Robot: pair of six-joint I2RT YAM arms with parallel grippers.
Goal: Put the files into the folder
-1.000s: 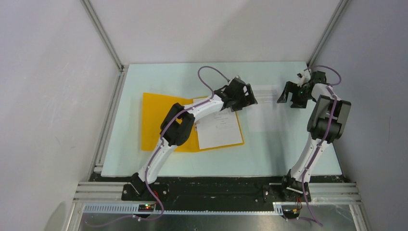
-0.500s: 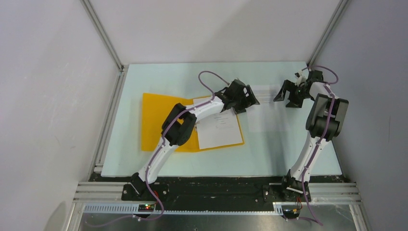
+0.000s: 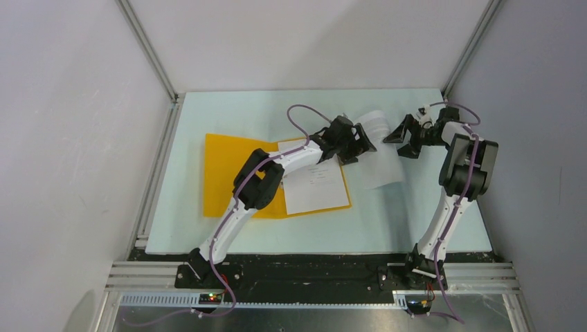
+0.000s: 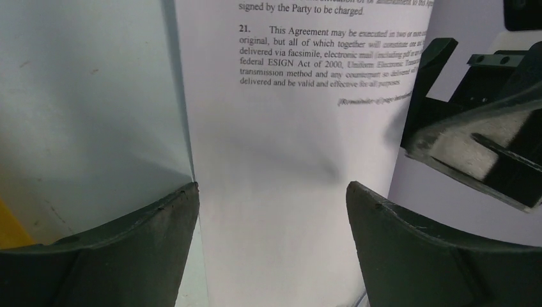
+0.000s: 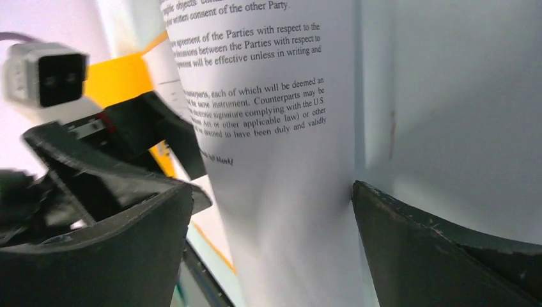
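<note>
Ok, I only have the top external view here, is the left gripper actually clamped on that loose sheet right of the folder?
Observer: No. In the left wrist view the left gripper stands wide open, with the loose sheet spanning the gap between its fingers.
Operator: And the right gripper?
Observer: Open too. In the right wrist view the right gripper straddles the paper, which looks bowed toward the camera.
Operator: Which side faces up?
Observer: The printed side; both wrist views show readable paragraphs of an agreement.
</note>
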